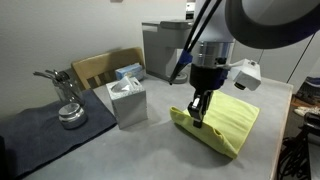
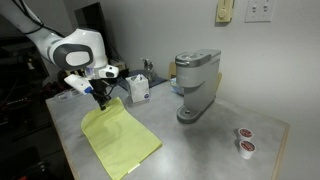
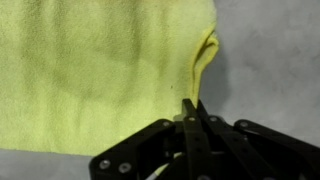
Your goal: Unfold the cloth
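Lying on the grey table, the cloth sits under the gripper, which meets its edge on the side toward the tissue box. In the wrist view the fingers are pressed together, pinching a raised pucker of that edge.

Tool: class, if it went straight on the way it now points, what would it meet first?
The cloth: the tool points down at its raised fold, apparently pinching it already, with the table right beneath.
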Available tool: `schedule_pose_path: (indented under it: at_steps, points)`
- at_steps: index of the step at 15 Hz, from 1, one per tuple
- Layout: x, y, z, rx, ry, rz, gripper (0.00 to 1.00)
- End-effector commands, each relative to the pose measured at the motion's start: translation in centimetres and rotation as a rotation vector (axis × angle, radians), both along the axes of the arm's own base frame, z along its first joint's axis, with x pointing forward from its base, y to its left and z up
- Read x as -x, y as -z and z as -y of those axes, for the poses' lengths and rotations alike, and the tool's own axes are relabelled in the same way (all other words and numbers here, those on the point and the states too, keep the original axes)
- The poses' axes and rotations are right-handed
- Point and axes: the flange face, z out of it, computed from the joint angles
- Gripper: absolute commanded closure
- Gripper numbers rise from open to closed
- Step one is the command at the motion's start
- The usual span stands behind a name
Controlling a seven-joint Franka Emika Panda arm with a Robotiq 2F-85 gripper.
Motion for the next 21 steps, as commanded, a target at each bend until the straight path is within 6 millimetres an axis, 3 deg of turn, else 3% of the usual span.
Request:
schedule_pose_path:
  at_steps: [1, 11, 12, 13, 16, 21]
  points:
    - [-0.3, 0.5, -0.4, 0.004, 0.005, -0.004, 1.00]
    - [-0.2, 2.5, -2.4, -0.076, -0.050, -0.058, 1.00]
    - [-0.2, 2.7, -2.5, -0.080, -0.054, -0.062, 0.95]
    - [-0.2, 2.9, -2.6, -0.084, -0.052, -0.067, 0.72]
    - [-0.4, 3.4, -2.8, -0.088, -0.051, -0.074, 0.63]
    - [-0.8, 3.7, -2.7, -0.091, -0.049, -0.077, 0.27]
